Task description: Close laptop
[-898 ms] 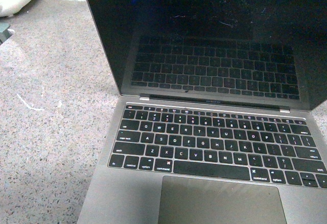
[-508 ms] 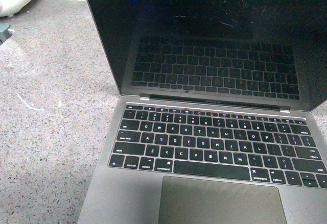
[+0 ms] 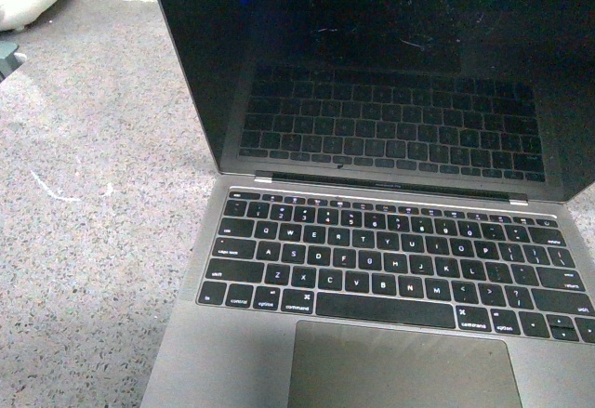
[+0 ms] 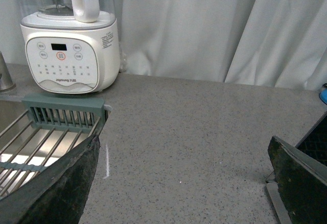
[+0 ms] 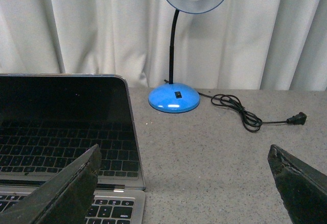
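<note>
The open laptop (image 3: 390,241) fills the front view. The wrist views add a blender (image 4: 71,50) and a lamp (image 5: 176,81). The jaws of the left gripper (image 4: 184,178) and the right gripper (image 5: 184,183) gape, empty.

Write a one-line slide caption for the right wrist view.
Open right tool near the open laptop, facing a blue desk lamp with its cord unplugged.
</note>
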Controlling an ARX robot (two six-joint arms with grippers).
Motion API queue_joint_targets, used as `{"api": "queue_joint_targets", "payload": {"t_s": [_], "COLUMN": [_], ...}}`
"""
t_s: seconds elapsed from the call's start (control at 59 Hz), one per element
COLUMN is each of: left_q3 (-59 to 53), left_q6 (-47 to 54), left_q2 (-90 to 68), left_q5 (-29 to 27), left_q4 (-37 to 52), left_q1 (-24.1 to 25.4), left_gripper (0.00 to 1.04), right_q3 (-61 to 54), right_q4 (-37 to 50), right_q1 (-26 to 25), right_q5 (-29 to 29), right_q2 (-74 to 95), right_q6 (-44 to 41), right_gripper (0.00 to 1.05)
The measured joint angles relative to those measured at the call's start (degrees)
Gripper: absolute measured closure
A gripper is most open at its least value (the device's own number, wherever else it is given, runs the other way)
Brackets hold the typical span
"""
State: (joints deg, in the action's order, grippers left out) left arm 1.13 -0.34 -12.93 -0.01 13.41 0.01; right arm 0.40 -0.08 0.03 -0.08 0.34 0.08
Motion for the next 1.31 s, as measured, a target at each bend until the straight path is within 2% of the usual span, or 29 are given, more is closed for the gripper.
{"api": "queue_joint_targets", "payload": {"t_s": [1.102, 1.119, 1.169, 1.305], "left_q3": [0.0, 0.0, 0.0, 0.0], "left_q6": [0.0, 0.1, 0.1, 0.1], "left_q2": [0.0, 0.0, 0.0, 0.0], "left_q5": [0.0, 0.0, 0.0, 0.0], "left_q4": [0.0, 0.0, 0.0, 0.0], "left_q1": [0.0, 0.0, 0.0, 0.0], "left_gripper": [0.06, 0.09, 0.22, 0.44], "right_q3": [0.0, 0.0, 0.0, 0.0], "right_q4": [0.0, 0.0, 0.0, 0.0], "right_q1": [0.0, 0.0, 0.0, 0.0], "right_q5": [0.0, 0.0, 0.0, 0.0], "right_q2": [0.0, 0.0, 0.0, 0.0], "right_q6": [0.0, 0.0, 0.0, 0.0], "right_gripper": [0.09, 0.09, 0.21, 0.44]}}
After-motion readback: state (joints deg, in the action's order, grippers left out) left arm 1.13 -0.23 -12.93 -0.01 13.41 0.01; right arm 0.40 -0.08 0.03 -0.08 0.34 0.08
